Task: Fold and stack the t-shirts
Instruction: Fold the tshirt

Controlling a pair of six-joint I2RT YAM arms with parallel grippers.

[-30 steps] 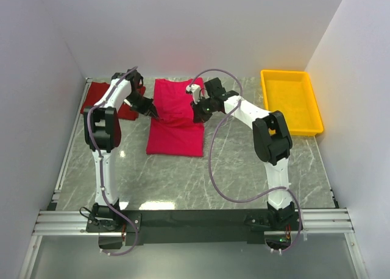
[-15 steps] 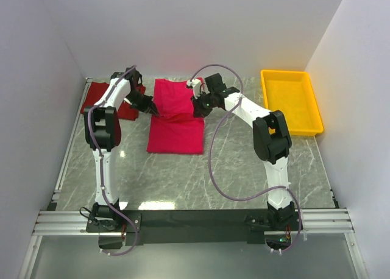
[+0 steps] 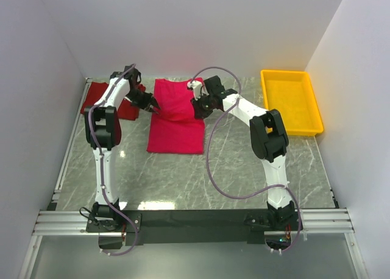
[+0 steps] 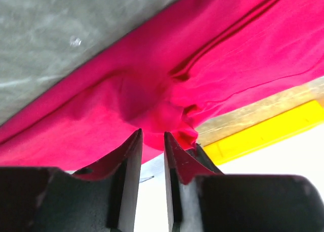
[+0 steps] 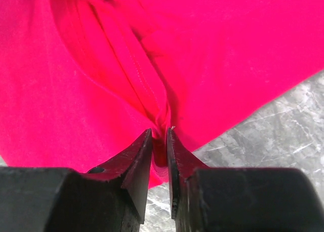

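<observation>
The bright pink t-shirt [image 3: 177, 130] lies folded on the marble table, its upper layer doubled over toward the back. My left gripper [image 3: 155, 107] is at its left edge. In the left wrist view its jaws [image 4: 153, 133] stand slightly apart, with puckered pink cloth [image 4: 202, 54] just past the tips and an empty gap behind them. My right gripper [image 3: 197, 111] is at the shirt's right edge. Its jaws [image 5: 159, 131] are narrowly parted, and a fold of the pink cloth [image 5: 228, 49] still lies between them. The darker red t-shirt [image 3: 97, 99] lies at the back left, behind the left arm.
A yellow plastic tray [image 3: 292, 102] stands at the back right, and it also shows in the left wrist view as a yellow tray edge [image 4: 263, 136]. White walls close in the back and both sides. Bare marble [image 3: 183, 181] stretches between the shirt and the arm bases.
Both grippers have carried the shirt's upper edges a little toward the back. Their jaws, shut on the cloth before, have now parted.
</observation>
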